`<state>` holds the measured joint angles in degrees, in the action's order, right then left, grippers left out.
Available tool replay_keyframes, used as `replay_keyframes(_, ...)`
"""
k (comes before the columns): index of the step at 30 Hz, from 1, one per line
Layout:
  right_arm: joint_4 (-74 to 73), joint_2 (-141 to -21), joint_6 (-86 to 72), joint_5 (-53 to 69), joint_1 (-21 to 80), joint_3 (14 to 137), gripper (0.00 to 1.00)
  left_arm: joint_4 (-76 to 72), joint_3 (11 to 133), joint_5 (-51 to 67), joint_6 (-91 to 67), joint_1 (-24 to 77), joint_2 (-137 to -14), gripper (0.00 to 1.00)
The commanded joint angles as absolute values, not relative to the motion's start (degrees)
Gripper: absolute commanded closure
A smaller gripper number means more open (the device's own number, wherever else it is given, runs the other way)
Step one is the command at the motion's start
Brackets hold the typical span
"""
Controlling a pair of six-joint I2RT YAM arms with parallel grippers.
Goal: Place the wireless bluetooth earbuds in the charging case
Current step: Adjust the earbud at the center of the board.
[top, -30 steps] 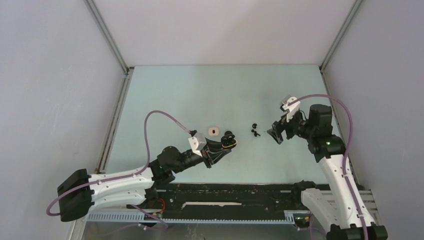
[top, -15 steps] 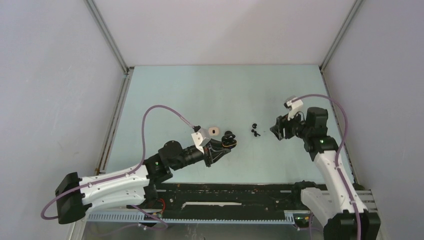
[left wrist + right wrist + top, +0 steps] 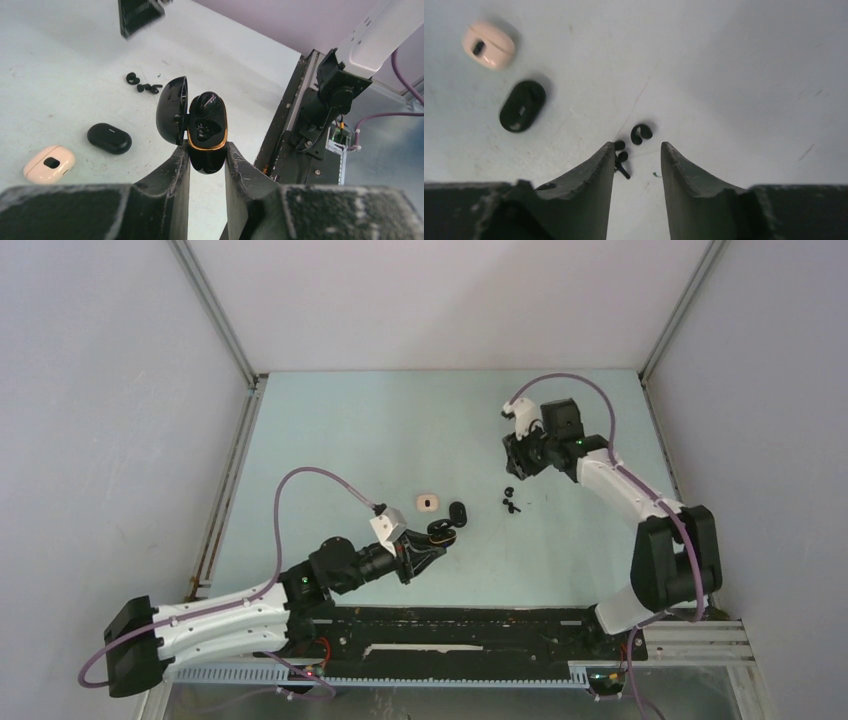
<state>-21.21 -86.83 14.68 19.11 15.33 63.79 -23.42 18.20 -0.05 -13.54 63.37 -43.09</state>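
My left gripper [image 3: 206,150] is shut on an open black charging case with a gold rim [image 3: 206,127], its lid [image 3: 171,111] swung left; in the top view the left gripper [image 3: 440,531] holds it well above the table. Several tiny black earbuds [image 3: 511,500] lie loose on the table right of it, also showing in the left wrist view [image 3: 142,86]. My right gripper [image 3: 518,466] hovers just beyond them, open and empty; in its wrist view [image 3: 637,147] one earbud [image 3: 642,133] lies ahead between the fingertips, others [image 3: 620,156] by the left finger.
A closed black case [image 3: 457,511] and a pale pink case [image 3: 427,503] lie on the table by my left gripper; they also show in the right wrist view, black [image 3: 522,106] and pink [image 3: 489,44]. Grey walls enclose the table.
My right arm has swung from the right of the earbuds to the far side, now pointing down over them. My left gripper has drawn back slightly with the case.
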Motion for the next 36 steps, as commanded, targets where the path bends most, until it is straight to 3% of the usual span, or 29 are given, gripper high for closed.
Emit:
replay_keyframes(1, -25.0, -89.6, 17.6, 15.7, 15.9, 63.2, 0.54, -27.4, 19.2, -1.2, -15.0, 63.9, -41.4, 1.00)
replay_keyframes(4, -26.3, -90.4, 17.9, 16.4, 15.9, 63.2, 0.43, -26.9, 20.1, 1.8, -15.1, 64.0, -42.5, 1.00)
replay_keyframes(6, -26.8, -90.7, 17.9, 16.6, 15.9, 63.2, 0.41, -26.9, 20.8, 4.8, -15.1, 64.1, -43.3, 1.00)
replay_keyframes(19, -28.5, -94.5, 21.6, 12.7, 20.6, 63.3, 0.46, -25.4, 23.7, 5.7, -17.0, 67.7, -44.4, 1.00)
replay_keyframes(36, -30.2, -98.3, 24.2, 1.2, 29.5, 63.3, 0.45, -21.9, 26.8, 6.0, -15.3, 68.3, -47.7, 1.00)
